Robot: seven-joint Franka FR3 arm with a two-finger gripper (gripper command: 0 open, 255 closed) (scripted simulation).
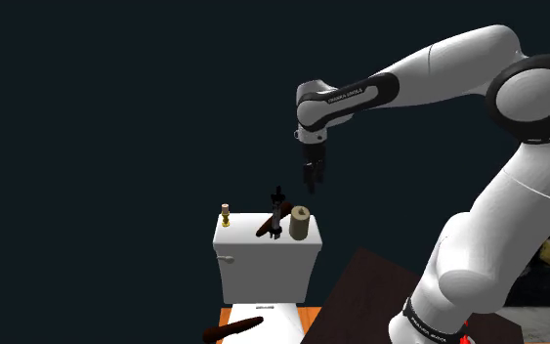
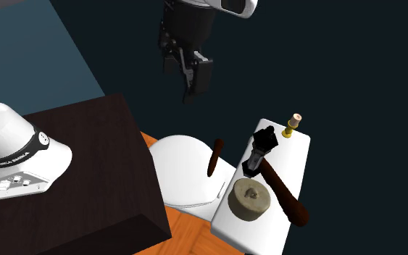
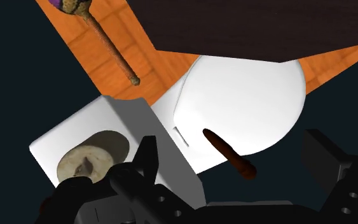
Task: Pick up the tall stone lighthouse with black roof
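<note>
Gripper is hanging in mid-air over the toilet, fingers spread wide with nothing between them. You can see the gap best in the wrist view, where the two black fingers stand well apart. It's touching nothing and sits well clear of the stuff below. The lighthouse is standing upright on the lid of the toilet tank, roughly halfway along it. It's a grey little tower with a black top, easier to make out in the second exterior view. At one end of the tank lid there's a small gold and cream candlestick-looking thing, and toward the other end there's a beige roll standing on its end. A dark brown club lies across the lid behind the lighthouse and the roll. Its thin end is right by the lighthouse base and its thick end pokes over the lid's edge. Can't tell if it actually touches the lighthouse. A second brown stick lies on the white toilet seat cover. The floor is orange wood, with a long-handled thing lying on it, and the arm's dark stand sits just beside the toilet.
</note>
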